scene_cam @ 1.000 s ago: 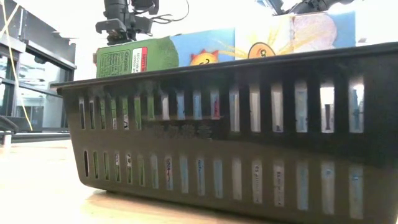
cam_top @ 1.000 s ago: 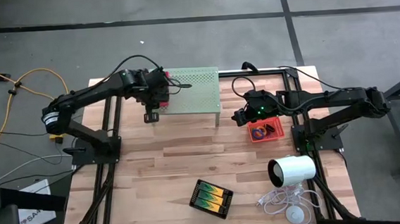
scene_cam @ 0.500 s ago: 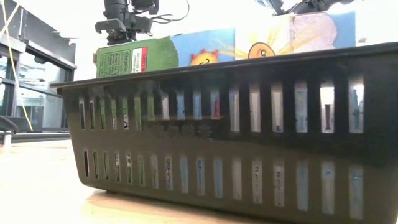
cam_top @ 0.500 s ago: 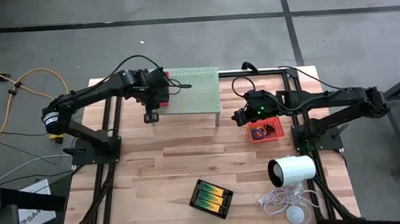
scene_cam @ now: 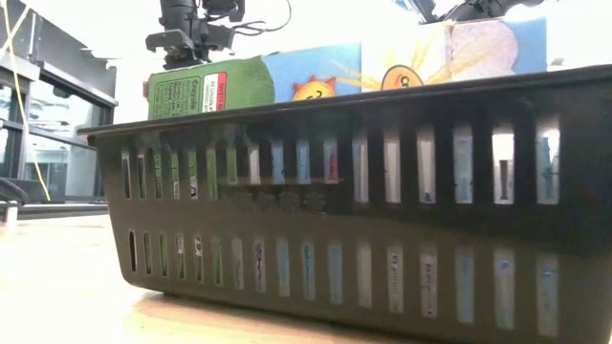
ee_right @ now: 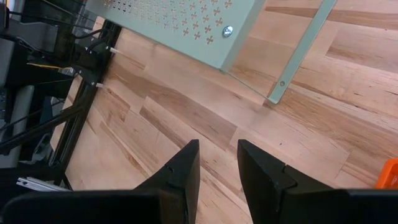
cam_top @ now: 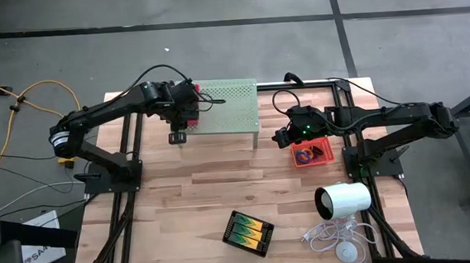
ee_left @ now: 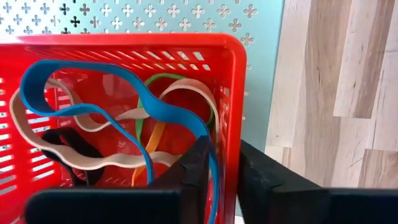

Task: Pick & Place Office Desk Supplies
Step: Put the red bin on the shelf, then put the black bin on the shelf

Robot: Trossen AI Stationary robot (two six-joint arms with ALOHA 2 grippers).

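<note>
Over the pale green stand (cam_top: 226, 105) at the table's far edge, the left hand (ee_left: 224, 163) straddles the red tray's (ee_left: 231, 81) wall, fingers slightly apart, while the right hand (ee_right: 217, 163) hovers empty, part open.

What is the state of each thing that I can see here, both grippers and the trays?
Red mesh tray, on the pale green perforated stand, holding rubber bands.
Left gripper, at that tray's wall.
Right gripper, open, empty, above the wooden table.
Orange mesh tray, on the table, holding small items.
Black mesh tray, on the table, holding yellow-green boxes.
White cylinder, lying on its side.
</note>
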